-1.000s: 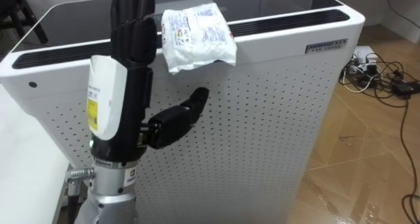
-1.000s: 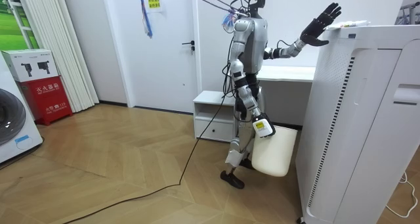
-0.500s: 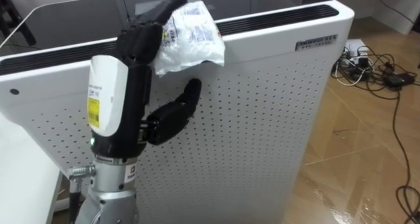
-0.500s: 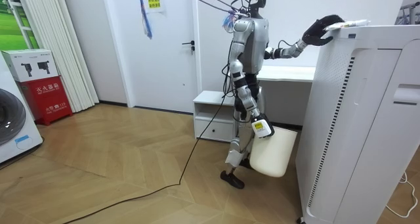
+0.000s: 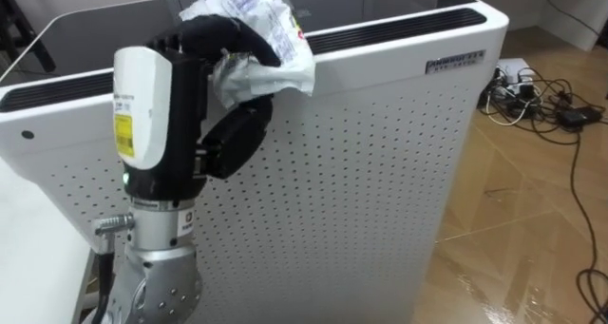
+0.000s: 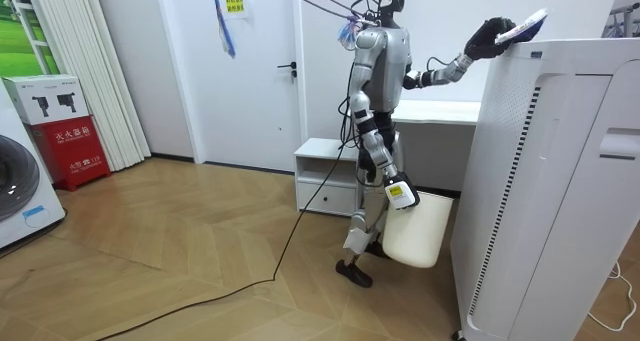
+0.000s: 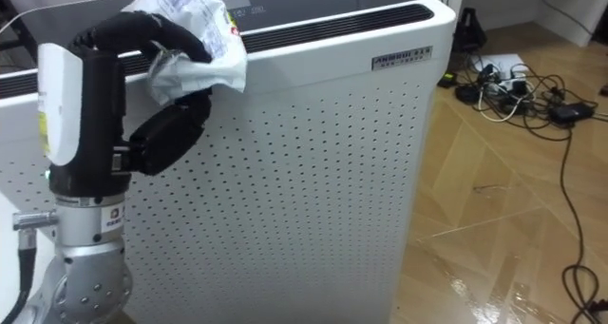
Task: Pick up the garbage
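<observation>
One crumpled white packet (image 5: 255,29) is the garbage. It sits tilted upward at the top front edge of the perforated white cabinet (image 5: 380,172); it cannot be told whether it is clear of the top. The left hand (image 5: 204,53) holds it: the fingers (image 5: 223,29) curl over the packet from above and the thumb lies under it, so the packet is clamped. In the room view the robot stands beside the cabinet with the left arm raised. The right hand (image 6: 398,193) hangs low at the rim of a white bin (image 6: 420,231); its grip cannot be read. Risks: the hold takes loose, crumpled film near one end, so the packet may slip out during the lift or the swing toward the bin. A dropped packet would likely land back on the cabinet top or on the floor near the cables (image 5: 541,105). A lowering arm may also strike the cabinet edge.
</observation>
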Robot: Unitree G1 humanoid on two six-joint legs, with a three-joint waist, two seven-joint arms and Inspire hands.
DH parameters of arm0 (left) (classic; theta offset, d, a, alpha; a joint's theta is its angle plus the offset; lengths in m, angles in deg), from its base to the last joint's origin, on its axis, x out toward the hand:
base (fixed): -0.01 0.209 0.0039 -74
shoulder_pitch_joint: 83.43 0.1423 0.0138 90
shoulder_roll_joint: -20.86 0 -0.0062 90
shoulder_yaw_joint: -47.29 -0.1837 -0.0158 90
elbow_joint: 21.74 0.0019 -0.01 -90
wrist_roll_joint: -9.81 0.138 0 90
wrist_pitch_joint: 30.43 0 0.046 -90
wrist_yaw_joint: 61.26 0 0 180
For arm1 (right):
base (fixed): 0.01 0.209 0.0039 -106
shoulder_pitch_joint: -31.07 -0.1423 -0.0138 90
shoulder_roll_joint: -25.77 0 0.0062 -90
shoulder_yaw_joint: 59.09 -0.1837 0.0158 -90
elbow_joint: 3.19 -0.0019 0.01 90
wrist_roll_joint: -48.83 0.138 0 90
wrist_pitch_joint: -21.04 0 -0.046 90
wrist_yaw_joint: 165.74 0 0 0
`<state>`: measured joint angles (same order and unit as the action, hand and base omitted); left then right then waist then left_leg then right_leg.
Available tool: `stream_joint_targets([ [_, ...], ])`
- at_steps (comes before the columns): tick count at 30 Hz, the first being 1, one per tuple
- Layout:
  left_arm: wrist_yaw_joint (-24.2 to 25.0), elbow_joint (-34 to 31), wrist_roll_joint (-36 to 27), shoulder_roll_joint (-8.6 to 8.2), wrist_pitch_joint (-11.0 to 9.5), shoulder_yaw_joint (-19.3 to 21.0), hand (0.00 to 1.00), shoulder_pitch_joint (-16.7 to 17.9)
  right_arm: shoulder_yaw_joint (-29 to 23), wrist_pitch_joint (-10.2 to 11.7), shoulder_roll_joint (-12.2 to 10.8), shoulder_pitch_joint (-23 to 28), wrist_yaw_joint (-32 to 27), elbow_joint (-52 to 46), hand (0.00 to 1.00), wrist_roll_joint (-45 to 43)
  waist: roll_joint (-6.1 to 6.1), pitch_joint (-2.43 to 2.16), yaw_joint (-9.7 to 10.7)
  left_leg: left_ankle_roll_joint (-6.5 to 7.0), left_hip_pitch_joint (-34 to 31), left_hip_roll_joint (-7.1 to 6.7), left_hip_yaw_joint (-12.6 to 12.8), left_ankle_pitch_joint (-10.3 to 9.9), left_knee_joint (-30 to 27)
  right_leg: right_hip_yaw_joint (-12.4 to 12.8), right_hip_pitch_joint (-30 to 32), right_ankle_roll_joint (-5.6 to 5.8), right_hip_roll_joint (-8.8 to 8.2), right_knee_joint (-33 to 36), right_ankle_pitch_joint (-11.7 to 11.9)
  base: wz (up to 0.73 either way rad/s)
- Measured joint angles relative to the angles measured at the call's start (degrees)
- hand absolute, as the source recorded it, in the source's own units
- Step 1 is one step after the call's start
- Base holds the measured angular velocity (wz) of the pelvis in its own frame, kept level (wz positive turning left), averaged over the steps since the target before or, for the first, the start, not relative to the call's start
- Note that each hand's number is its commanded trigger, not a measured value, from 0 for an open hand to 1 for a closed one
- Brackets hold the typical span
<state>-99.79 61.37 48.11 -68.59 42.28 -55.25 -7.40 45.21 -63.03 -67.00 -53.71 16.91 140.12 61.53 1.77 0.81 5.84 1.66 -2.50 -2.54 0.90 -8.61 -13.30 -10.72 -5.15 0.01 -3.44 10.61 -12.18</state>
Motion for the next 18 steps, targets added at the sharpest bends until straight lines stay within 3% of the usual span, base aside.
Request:
stream_joint_targets([
  [4,0.0,0.0,-0.8,-0.18,-0.3,0.0,1.0,-0.2,0.0,0.0,0.1,0.0,-0.1,-0.3,1.0,0.1,-0.53,0.13,-0.1,0.0,0.4,0.01,0.3,0.0,0.0,0.4,-0.3,0.0,0.02,0.0,0.0,-0.04],
  [10,5.6,-4.9,-15.9,-0.54,-0.6,-3.3,1.0,-0.1,0.3,0.0,0.1,-0.2,-0.2,-0.5,1.0,0.7,-1.01,-0.14,-1.1,0.11,0.0,0.08,0.4,0.1,0.0,0.3,0.1,0.04,0.05,0.0,0.0,0.02],
  [13,11.2,-8.0,-29.3,-2.51,-0.6,-5.5,1.0,-0.1,0.9,0.0,-0.2,-0.2,-0.3,-0.3,1.0,0.5,-1.71,-0.42,-1.2,0.15,-0.1,-0.02,0.3,0.1,-0.1,-0.4,0.2,0.13,-0.16,-0.1,-0.1,0.09],
  [16,19.1,-8.7,-45.0,-4.21,-0.6,-7.1,1.0,-0.1,2.1,0.0,-0.3,-1.0,-0.5,-0.3,1.0,0.2,-1.85,-0.4,-1.2,0.2,-0.4,0.1,0.3,0.1,-0.3,-0.5,0.3,0.18,-0.41,0.0,-0.1,0.01],
  [18,25.3,-10.7,-58.9,-5.29,-0.3,-9.5,1.0,-0.1,2.7,0.1,-0.5,-1.4,-0.4,-0.3,1.0,0.2,-1.9,-0.41,-1.0,0.22,-0.7,0.01,0.3,0.1,-0.3,-0.6,0.4,0.2,-0.33,0.0,-0.1,0.06],
])
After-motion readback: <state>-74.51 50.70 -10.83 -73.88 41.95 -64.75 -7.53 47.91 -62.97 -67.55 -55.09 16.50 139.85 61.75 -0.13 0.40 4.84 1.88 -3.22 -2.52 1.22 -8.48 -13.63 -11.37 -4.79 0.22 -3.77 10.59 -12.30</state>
